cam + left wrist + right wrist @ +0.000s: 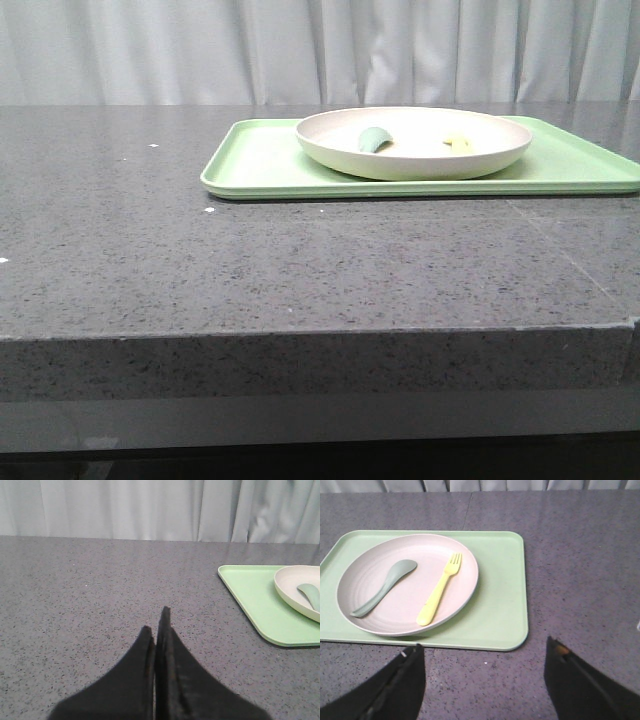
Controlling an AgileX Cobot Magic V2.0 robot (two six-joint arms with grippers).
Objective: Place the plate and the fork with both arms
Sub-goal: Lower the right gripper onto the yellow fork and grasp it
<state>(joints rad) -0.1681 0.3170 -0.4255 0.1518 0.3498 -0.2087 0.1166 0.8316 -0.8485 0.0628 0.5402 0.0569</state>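
Fork [439,591] lies in plate [407,582] beside spoon [384,586], tines twd far rim, handle twd near rim. Plate on tray [495,615], bare counter [300,260] round it. L gripper [156,630] clenched, empty; R gripper [485,680] spread wide, empty.

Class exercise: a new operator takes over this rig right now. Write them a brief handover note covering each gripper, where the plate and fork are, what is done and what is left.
Left gripper: shut, empty, over bare counter beside the tray.
Right gripper: open, empty, in front of the tray.
Plate sits on the green tray; the yellow fork lies in it beside a grey-green spoon.
Done: nothing gripped yet.
Left: pick up the plate and fork, one per arm, and place them.
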